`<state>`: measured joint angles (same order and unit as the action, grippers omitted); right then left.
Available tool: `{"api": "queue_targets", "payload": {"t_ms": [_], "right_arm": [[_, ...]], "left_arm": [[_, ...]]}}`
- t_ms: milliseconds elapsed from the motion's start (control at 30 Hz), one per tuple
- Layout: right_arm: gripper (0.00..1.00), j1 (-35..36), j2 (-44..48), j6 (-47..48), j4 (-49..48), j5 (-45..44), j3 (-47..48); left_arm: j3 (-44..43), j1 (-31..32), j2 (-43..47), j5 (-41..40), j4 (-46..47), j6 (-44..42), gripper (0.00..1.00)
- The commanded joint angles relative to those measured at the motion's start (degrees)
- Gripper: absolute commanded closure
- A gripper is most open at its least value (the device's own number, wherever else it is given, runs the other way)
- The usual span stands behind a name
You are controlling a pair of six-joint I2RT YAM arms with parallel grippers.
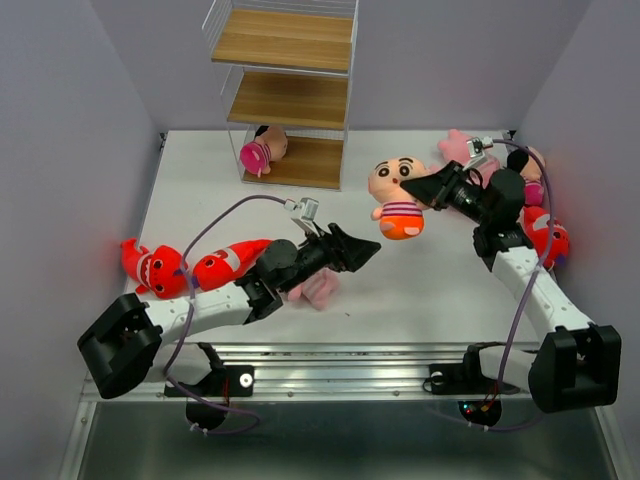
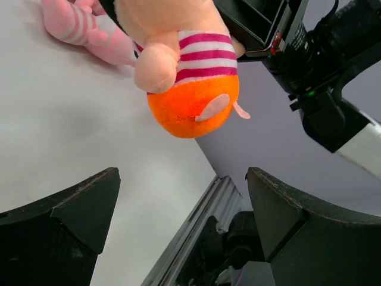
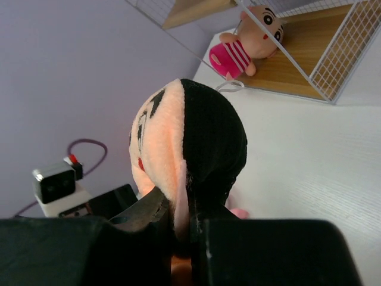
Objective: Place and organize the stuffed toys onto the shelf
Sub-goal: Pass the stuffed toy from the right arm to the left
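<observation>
So, the doll (image 1: 398,205) in the striped top and orange bottoms is at the middle of the table (image 1: 420,300), to the right of the shelf (image 1: 290,100) and well apart from it. It faces up at the overhead camera. The right gripper (image 1: 410,187) pinches it narrowly at the side of its dark-haired head (image 3: 205,137), and from the left wrist view its orange bottom (image 2: 193,101) appears to hang clear of the surface. The right arm rises from its base at the near right, bends at the elbow and points its wrist left toward the centre. The left arm is held well above the table and stretched out to the right, and the left gripper (image 1: 365,252) is spread wide just below the doll, holding nothing. A pink animal (image 1: 320,288) lies under that arm, with two red sharks (image 1: 150,268) (image 1: 228,260) beside it to the left. A second doll (image 1: 263,150) lies on the shelf's bottom board.
</observation>
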<state>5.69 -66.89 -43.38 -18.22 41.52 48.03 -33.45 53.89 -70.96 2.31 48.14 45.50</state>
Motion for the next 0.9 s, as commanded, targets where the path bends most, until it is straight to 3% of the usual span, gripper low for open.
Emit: {"api": "queue_targets", "payload": {"t_ms": [0,200,300,733,867], "right_arm": [[0.99,0.37,-0.25,-16.11,-13.5,-3.02,-1.88],[0.99,0.37,-1.84,-21.47,-18.16,-4.34,-1.79],[0.99,0.37,-1.66,-23.24,-19.66,-4.87,-2.94],[0.95,0.37,0.62,-28.43,-27.04,-4.34,-8.48],[0.92,0.37,0.97,-29.04,-29.86,-4.34,-9.36]], "left_arm": [[-3.28,-0.01,-1.11,-1.69,6.53,7.58,0.01],[-3.46,-0.01,-3.65,-6.61,10.81,15.93,0.01],[-3.55,-0.01,-4.62,-6.35,14.43,16.73,0.01],[-11.02,-0.1,-11.22,-2.84,14.26,17.7,0.02],[-11.81,-0.01,-12.8,-0.29,14.7,18.22,0.1]]}}
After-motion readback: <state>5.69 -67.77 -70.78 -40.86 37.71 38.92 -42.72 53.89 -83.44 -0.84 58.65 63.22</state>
